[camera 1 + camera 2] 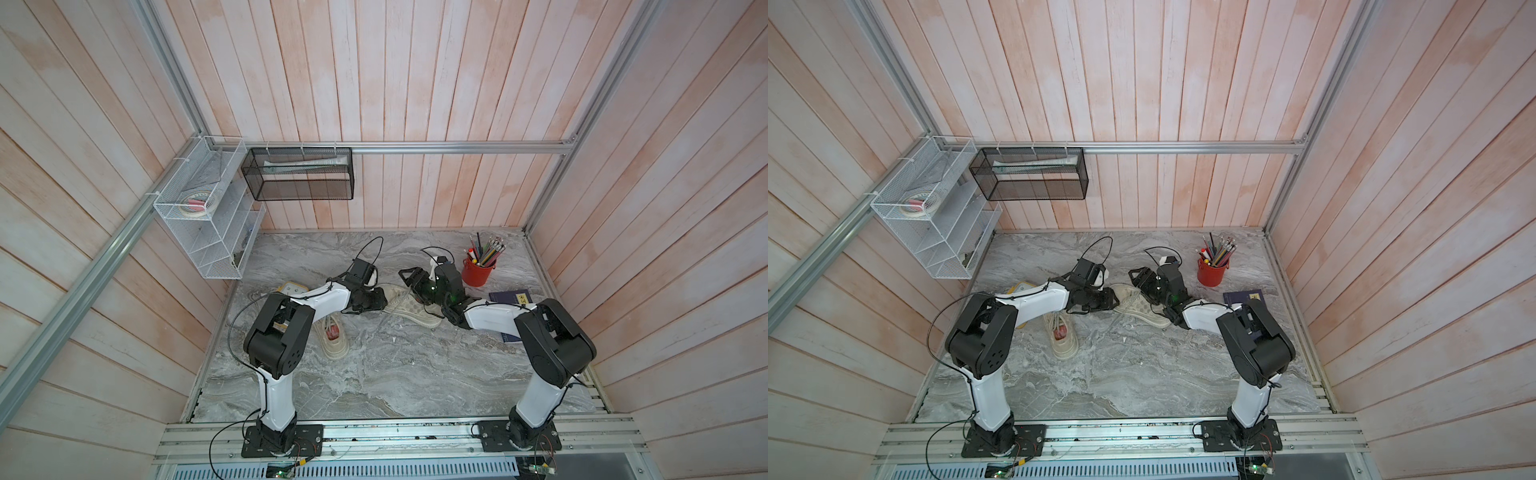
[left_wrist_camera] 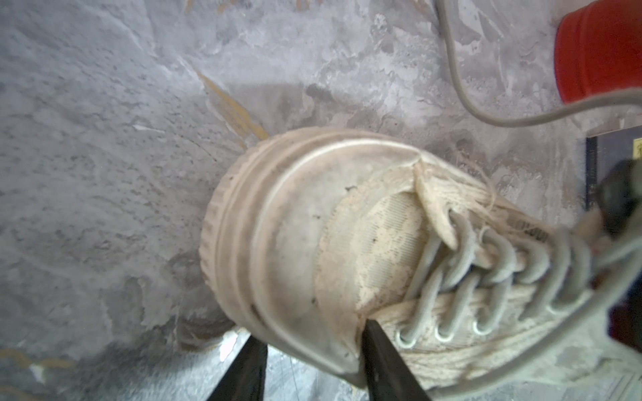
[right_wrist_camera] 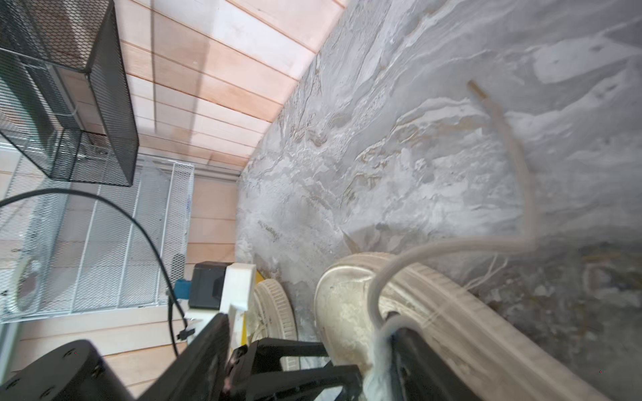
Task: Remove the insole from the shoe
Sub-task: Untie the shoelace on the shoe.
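a: how far along is the job?
b: not done, in my judgement. on the table the shoe lies between the two grippers, toe toward the left arm. no insole shows outside it. the mouth is hidden under the right gripper.
a: the grippers?
b: the left gripper is about half apart, astride the toe rim, one finger pressed on the upper. it appears clamped there. the right stands wide over the mouth and holds nothing i can see. a lace trails across one of its fingers.
a: condition of the shoe?
b: off-white canvas, soiled. thick ribbed sole, scuffed toe cap. the whole pull is left to do.
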Action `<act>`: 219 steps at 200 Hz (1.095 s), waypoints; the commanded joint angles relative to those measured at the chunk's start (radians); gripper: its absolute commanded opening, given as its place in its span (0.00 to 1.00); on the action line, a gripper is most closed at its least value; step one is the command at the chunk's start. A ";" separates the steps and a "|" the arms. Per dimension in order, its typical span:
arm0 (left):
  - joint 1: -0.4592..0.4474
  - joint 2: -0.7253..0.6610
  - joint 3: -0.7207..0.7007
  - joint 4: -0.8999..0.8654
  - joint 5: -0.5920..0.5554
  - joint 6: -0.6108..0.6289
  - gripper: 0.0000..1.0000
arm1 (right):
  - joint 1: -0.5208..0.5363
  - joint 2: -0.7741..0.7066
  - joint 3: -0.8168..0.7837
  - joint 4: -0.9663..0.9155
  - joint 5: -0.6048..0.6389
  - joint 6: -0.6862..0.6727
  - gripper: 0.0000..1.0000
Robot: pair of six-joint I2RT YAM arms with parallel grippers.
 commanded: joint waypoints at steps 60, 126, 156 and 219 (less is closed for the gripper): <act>-0.037 0.033 -0.146 -0.185 -0.057 0.131 0.45 | -0.059 0.029 0.176 -0.039 0.222 -0.199 0.80; -0.023 0.012 -0.092 -0.181 -0.054 0.131 0.45 | -0.063 -0.098 0.278 -0.421 0.144 -0.422 0.68; -0.013 0.022 -0.008 -0.177 -0.029 0.131 0.46 | -0.065 -0.247 0.199 -0.624 0.016 -0.682 0.55; 0.004 -0.025 0.066 -0.073 0.015 0.073 0.51 | -0.063 -0.374 0.100 -1.011 -0.009 -1.051 0.54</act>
